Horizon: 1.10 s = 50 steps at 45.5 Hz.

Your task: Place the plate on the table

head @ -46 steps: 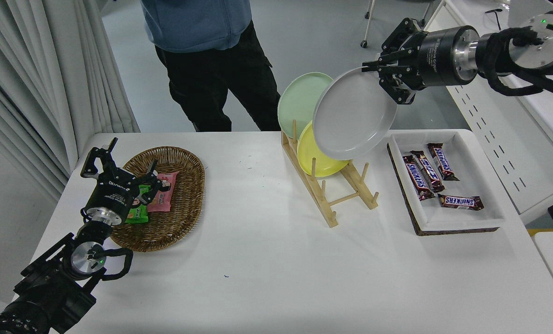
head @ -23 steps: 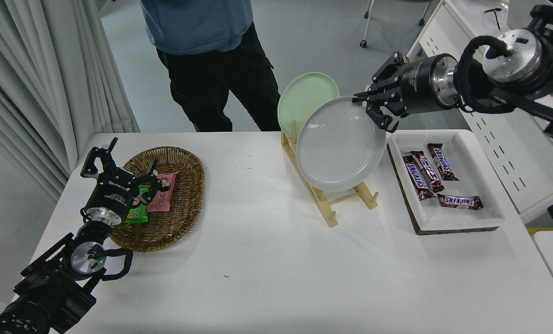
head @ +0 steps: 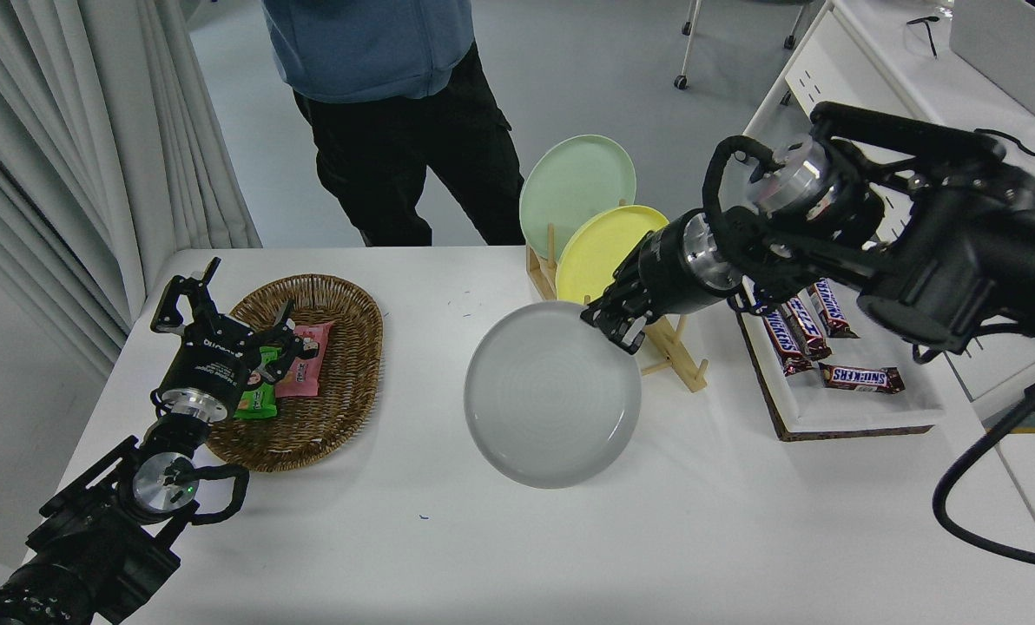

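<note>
I count three plates: grey-white plate point(head: 552, 395) at picture centre, clenched at its 1 o'clock rim by right tool point(head: 611, 323), over bench point(head: 517, 538); whether it touches the bench, I cannot tell. Yellow plate point(head: 609, 247) and mint-green plate point(head: 574, 184) upright in wooden rack point(head: 674, 351), rack partly hidden by arm. Four bars point(head: 860, 378) in white tray point(head: 865, 417) at 3 o'clock, "SNICKERS" readable, two partly covered. One wicker basket point(head: 335, 408) at 9 o'clock, two snack packs, print unreadable. Left tool point(head: 222, 299) parked over basket, fingers spread, empty. Person point(head: 396, 104) at 12 o'clock, cut off.
</note>
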{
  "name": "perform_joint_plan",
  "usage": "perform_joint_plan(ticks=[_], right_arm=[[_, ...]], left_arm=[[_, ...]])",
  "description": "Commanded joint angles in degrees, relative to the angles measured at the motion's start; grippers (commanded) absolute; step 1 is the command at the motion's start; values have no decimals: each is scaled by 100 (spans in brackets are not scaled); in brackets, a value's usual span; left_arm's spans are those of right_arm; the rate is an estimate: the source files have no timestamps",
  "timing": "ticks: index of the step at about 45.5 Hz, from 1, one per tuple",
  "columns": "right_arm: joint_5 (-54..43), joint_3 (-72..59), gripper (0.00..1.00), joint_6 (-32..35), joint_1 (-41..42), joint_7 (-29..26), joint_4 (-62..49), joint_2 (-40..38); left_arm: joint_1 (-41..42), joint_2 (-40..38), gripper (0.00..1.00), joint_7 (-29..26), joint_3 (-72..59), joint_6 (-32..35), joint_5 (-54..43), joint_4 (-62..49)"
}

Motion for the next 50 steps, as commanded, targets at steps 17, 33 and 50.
perform_joint_plan(ticks=[17,33,50], right_arm=[[154,425,0,-198,-1125,-11,-1377,1157],[67,417,0,-198,-1670,-11,-1957,1640],[-460,425,0,-198,-2057,-20,-2361,1720]], left_arm=[[0,1,100,0,-3,0,0,3],[0,1,100,0,6,0,0,3],[0,1,100,0,6,0,0,-6]])
